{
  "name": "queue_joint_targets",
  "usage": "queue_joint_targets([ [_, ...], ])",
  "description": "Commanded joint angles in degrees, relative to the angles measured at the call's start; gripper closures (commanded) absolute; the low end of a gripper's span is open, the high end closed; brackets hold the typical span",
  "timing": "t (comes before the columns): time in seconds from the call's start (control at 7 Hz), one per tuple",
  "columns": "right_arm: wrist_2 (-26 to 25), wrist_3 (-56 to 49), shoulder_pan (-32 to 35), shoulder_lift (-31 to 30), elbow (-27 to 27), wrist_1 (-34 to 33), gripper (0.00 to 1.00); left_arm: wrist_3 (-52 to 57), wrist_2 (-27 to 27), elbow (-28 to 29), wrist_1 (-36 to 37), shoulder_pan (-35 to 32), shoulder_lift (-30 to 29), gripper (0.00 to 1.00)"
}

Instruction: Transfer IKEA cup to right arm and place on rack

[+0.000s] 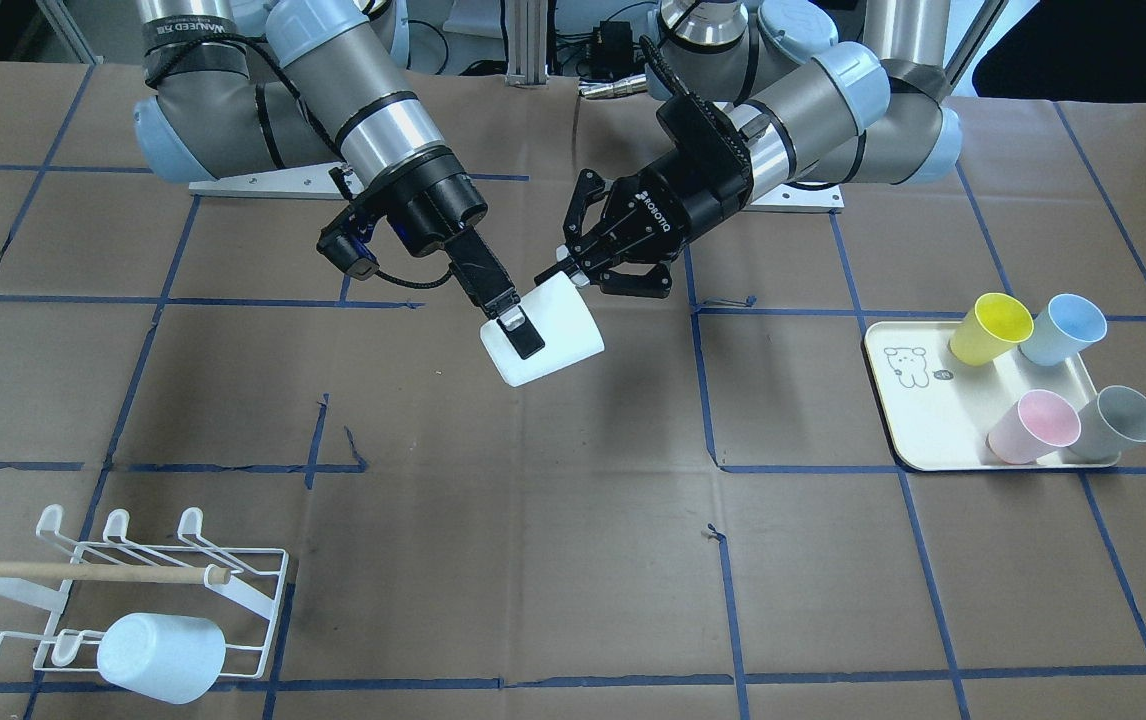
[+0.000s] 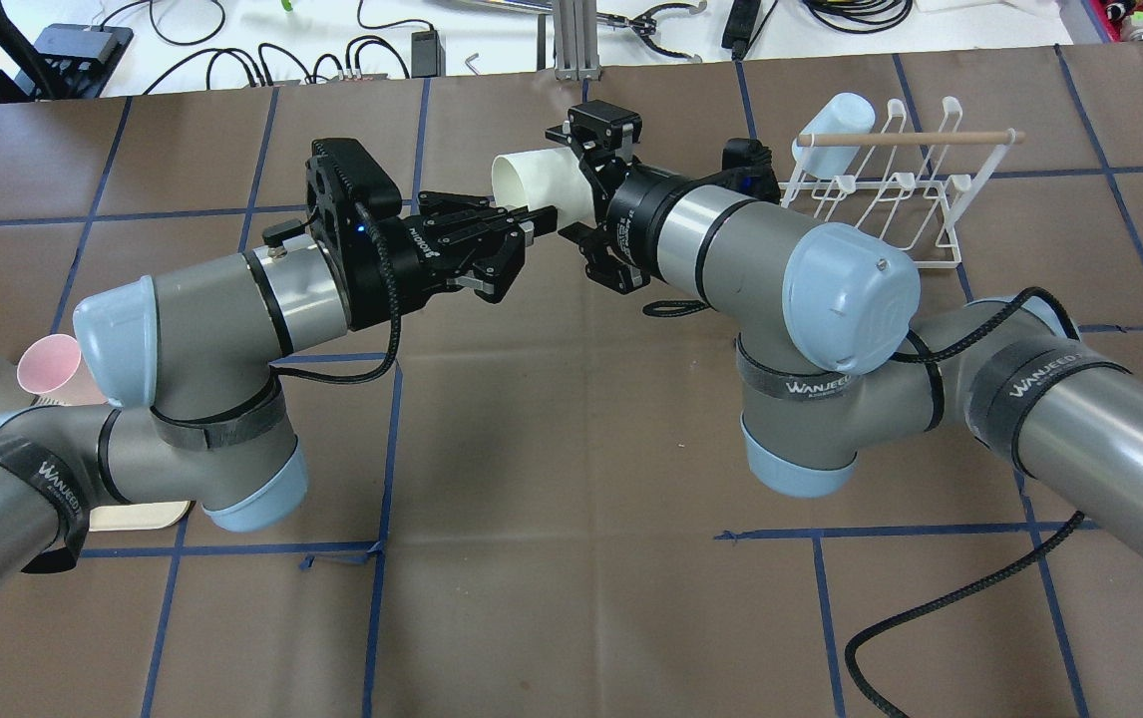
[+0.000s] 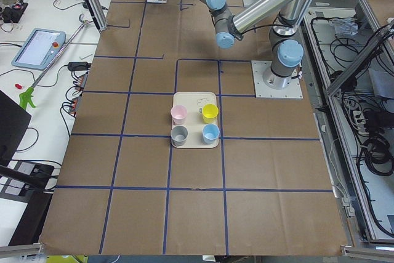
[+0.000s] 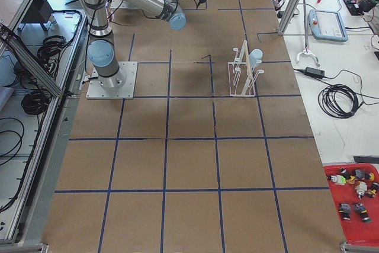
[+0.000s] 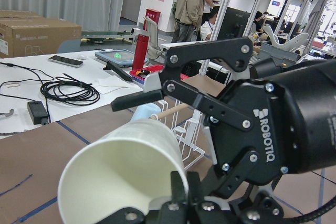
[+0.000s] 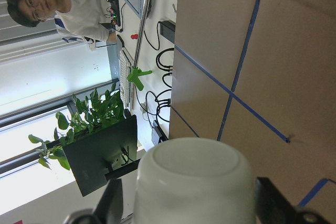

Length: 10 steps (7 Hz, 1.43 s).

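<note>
The white cup [image 1: 563, 335] hangs in the air, well apart from the rack [image 1: 88, 571], and lies nearly on its side. Its long axis runs roughly along the line to the rack: the closed base points toward the rack and the open mouth away from it.

At the mouth, the end far from the rack, the left gripper [image 1: 578, 272] pinches the rim. Its jaws are drawn narrow on the wall, with one finger seemingly inside the mouth. On the rack side of that grip, the right gripper [image 1: 523, 335] straddles the cup's body crosswise, with one finger lying over the wall. Its pads do not yet press the cup.

The right arm is the nearer of the two to the rack, and the cup's base leads that way. I judge that the coming move turns on the left jaws letting go and backing off, away from the rack.

A pale blue cup [image 1: 161, 657] sits on one of the rack's prongs.
</note>
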Motion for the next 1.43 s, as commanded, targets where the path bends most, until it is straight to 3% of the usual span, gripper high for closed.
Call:
queue_joint_targets([
  [0.0, 0.0, 0.0, 0.0, 0.0, 0.0, -0.1, 0.43, 0.0, 0.0, -0.1, 0.1, 0.0, 0.1, 0.94],
  [0.14, 0.1, 0.0, 0.0, 0.0, 0.0, -0.2, 0.48, -0.1, 0.1, 0.0, 0.1, 0.0, 0.1, 0.92],
  [0.29, 0.1, 0.0, -0.1, 0.0, 0.0, -0.2, 0.51, 0.0, 0.3, 0.1, 0.1, 0.0, 0.2, 0.65],
  [0.43, 0.2, 0.0, -0.1, 0.0, 0.0, -0.2, 0.53, -1.2, 0.3, 0.3, 0.1, 0.0, 0.2, 0.27],
  [0.57, 0.2, 0.0, -0.1, 0.0, 0.0, -0.2, 0.54, -2.8, 0.2, 0.7, 0.3, 0.0, 0.1, 0.02],
  [1.0, -0.3, -1.0, -0.7, 0.2, -0.5, -0.8, 0.65, -3.2, 0.5, 0.2, 1.1, 1.0, 0.8, 0.01],
  [1.29, -0.4, -1.7, -3.8, 2.9, -4.9, -1.0, 0.66, -3.2, -0.1, 0.1, 1.1, 5.7, 1.3, 0.01],
])
